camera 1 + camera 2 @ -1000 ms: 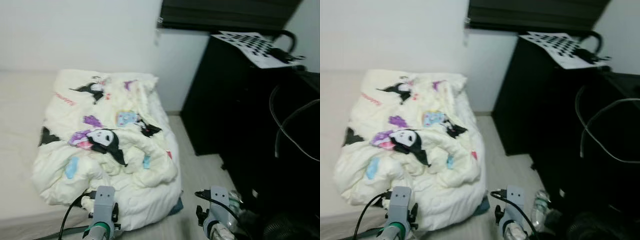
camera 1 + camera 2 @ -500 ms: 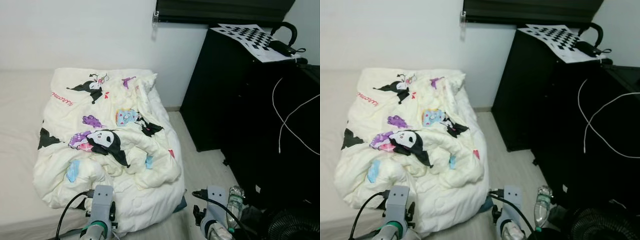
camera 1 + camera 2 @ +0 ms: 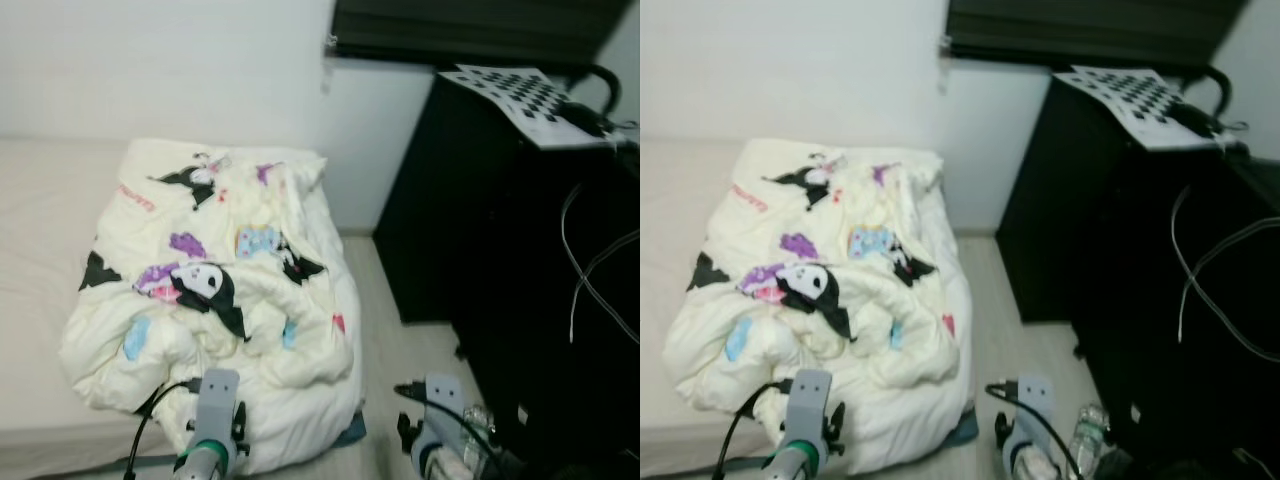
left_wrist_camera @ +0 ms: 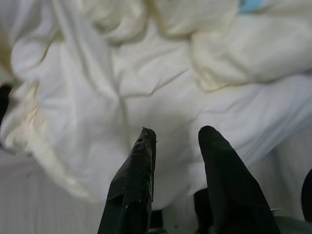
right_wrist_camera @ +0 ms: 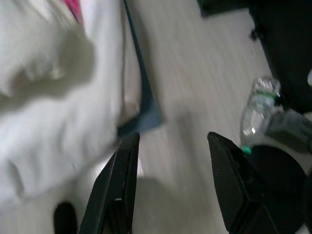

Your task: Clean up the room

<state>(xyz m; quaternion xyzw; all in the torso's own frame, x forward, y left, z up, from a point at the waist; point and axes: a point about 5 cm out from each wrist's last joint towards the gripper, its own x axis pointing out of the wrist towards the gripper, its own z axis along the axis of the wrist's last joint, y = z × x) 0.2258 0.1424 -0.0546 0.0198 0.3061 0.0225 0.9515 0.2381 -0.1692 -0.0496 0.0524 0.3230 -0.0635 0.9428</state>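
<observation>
A rumpled cream duvet (image 3: pixel 220 290) with cartoon prints lies heaped on the bed's right part and hangs over its edge to the floor. A clear plastic bottle (image 5: pixel 258 105) with a green label lies on the pale wood floor (image 5: pixel 195 87) by the black cabinet. My left gripper (image 4: pixel 178 136) is open, low in front of the duvet's hanging folds, with nothing between its fingers. My right gripper (image 5: pixel 173 139) is open over the bare floor, between the bed's edge and the bottle.
A tall black cabinet (image 3: pixel 470 200) stands along the right, with a checkerboard sheet (image 3: pixel 525 95) on top and white cables (image 3: pixel 590 260) hanging down. A dark blue cloth edge (image 5: pixel 146 109) sticks out under the duvet. A strip of floor runs between bed and cabinet.
The whole picture has shifted to the right and blurred, so the camera has moved. Both arms keep the same low pose and both grippers stay open.
</observation>
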